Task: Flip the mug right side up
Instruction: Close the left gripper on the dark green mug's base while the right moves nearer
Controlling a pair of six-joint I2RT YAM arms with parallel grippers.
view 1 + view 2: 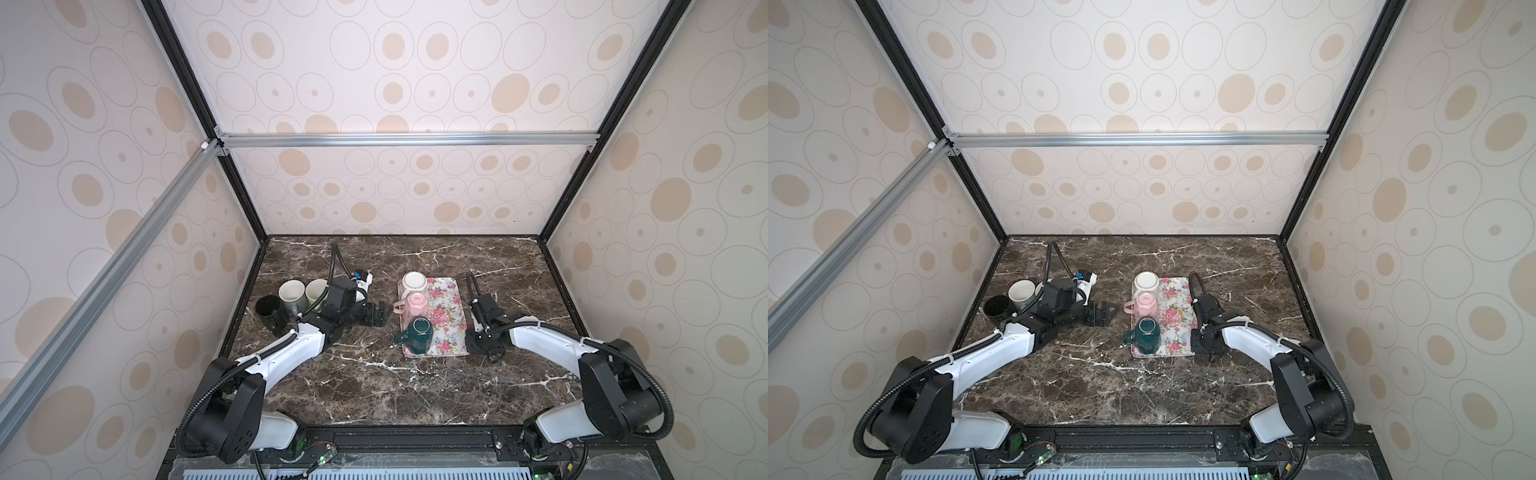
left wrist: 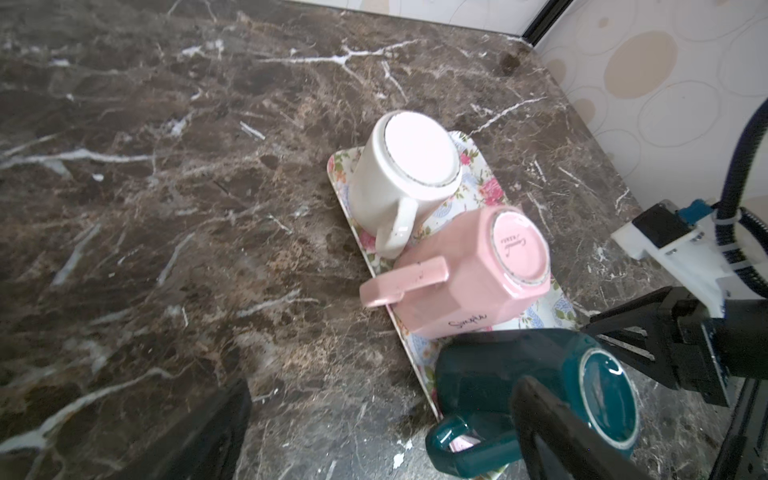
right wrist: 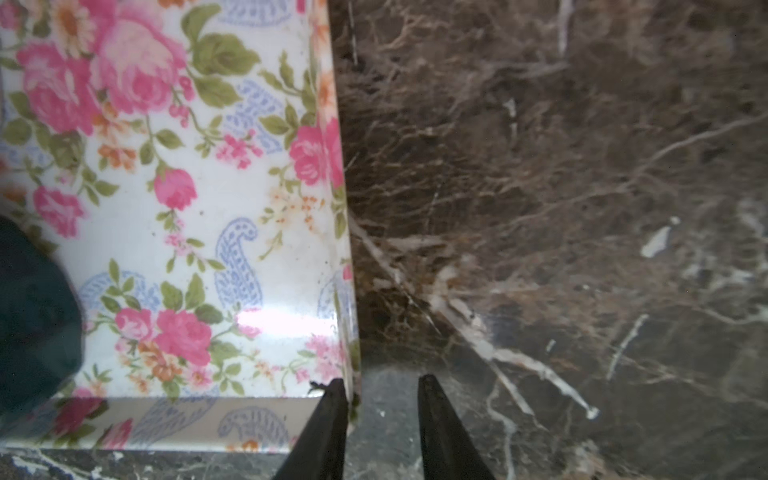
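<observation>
inverted teal mug [image 1: 417, 332] on tray [image 1: 449, 309]

teal mug [image 3: 37, 316]: cut off, blurred | cream mug [image 1: 315, 291]: perhaps half hidden

The left arm [image 1: 291, 349] is stretched forward low, and the left gripper [image 1: 379, 316] is turned level towards the middle, with its fingers [image 2: 552, 424] spread as wide as can be seen. The right arm [image 1: 540, 336] is bent inward, the right gripper [image 3: 380, 428] is pointed straight down, and a narrow gap is left between its fingers [image 3: 328, 424].
</observation>
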